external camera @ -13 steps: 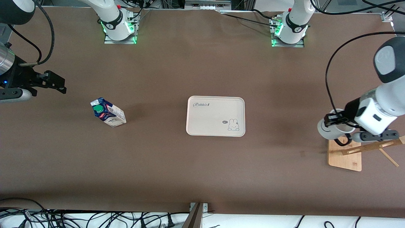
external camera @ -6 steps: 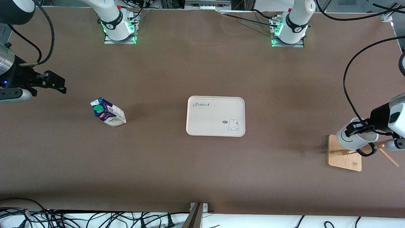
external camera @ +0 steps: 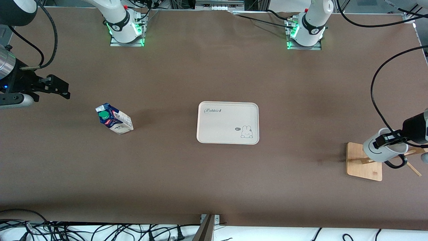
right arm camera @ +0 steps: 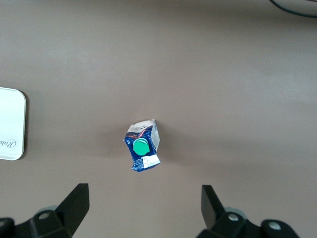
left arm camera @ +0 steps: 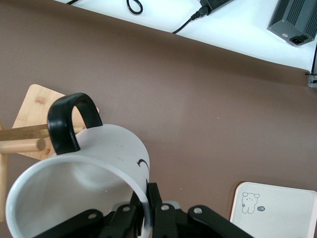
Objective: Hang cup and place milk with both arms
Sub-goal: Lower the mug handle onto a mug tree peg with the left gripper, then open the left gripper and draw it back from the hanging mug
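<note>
My left gripper (external camera: pixel 384 140) is shut on the rim of the white cup (external camera: pixel 379 151) and holds it tilted in the air over the wooden rack (external camera: pixel 359 164). In the left wrist view the fingers (left arm camera: pixel 159 198) pinch the cup's wall (left arm camera: pixel 104 158). Its black handle (left arm camera: pixel 67 121) is at the tips of the rack's pegs (left arm camera: pixel 22 139); I cannot tell whether a peg passes through it. The milk carton (external camera: pixel 114 119) stands on the table toward the right arm's end. My right gripper (external camera: pixel 62 90) is open and empty, waiting above the table near the milk (right arm camera: pixel 142 147).
A cream rabbit tray (external camera: pixel 228 123) lies in the middle of the table; it also shows in the left wrist view (left arm camera: pixel 292 208) and the right wrist view (right arm camera: pixel 10 124). The rack's wooden base (left arm camera: pixel 37 99) sits near the table's edge at the left arm's end.
My left gripper has carried the cup toward the left arm's end of the table, over the rack, bringing the handle to the pegs. The right arm has not moved.
</note>
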Available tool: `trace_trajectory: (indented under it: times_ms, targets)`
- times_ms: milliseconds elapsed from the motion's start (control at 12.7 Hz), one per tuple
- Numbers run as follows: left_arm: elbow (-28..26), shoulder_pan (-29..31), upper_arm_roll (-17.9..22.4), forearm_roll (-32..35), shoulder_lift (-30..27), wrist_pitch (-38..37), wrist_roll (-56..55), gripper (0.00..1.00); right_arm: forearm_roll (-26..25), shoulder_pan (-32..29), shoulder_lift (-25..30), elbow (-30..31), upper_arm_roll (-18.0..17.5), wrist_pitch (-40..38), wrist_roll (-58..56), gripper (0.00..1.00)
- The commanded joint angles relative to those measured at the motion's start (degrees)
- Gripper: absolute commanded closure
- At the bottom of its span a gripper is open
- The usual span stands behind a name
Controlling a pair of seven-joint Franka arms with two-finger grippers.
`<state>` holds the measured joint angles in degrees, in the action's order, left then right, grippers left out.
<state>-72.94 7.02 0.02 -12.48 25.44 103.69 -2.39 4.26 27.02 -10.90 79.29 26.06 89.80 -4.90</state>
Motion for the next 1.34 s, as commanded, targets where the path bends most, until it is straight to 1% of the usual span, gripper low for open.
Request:
trace_trajectory:
  times_ms: [0,393,785,864,942,1021,1099,1257]
  targets:
    - [1.32,0.80,-0.45,-1.32,0.14,-1.73,1.60,1.00,-0.48,0.31,-0.52,-1.33,0.39,-0.24,0.59,0.00]
    - [1.14,2.90,-0.45,-1.32,-0.30,-6.30,3.08,1.00,-0.48,0.31,-0.52,-1.33,0.30,-0.24,0.59,0.00]
    - [1.49,6.24,-0.54,-1.40,-0.57,-6.83,10.89,1.00,-0.48,0.31,-0.52,-1.33,0.30,-0.24,0.59,0.00]
    - [1.66,6.33,-0.46,-1.41,-0.48,-6.83,11.78,0.54,-0.48,0.31,-0.52,-1.33,0.30,-0.24,0.59,0.00]
    - [1.40,6.51,-0.45,-2.36,-0.57,-6.75,11.97,0.01,-0.48,0.31,-0.52,-1.33,0.30,-0.24,0.59,0.00]
    - [1.84,6.42,-0.54,-2.98,-0.74,-6.83,11.45,0.00,-0.48,0.31,-0.52,-1.33,0.30,-0.24,0.59,0.00]
    - [1.84,6.42,-0.63,-2.73,-2.14,-7.62,11.27,0.00,-0.48,0.31,-0.52,-1.33,0.30,-0.24,0.59,0.00]
    - [1.93,6.25,-1.16,-2.11,-4.43,-12.95,11.09,0.00,-0.48,0.31,-0.52,-1.33,0.30,-0.24,0.59,0.00]
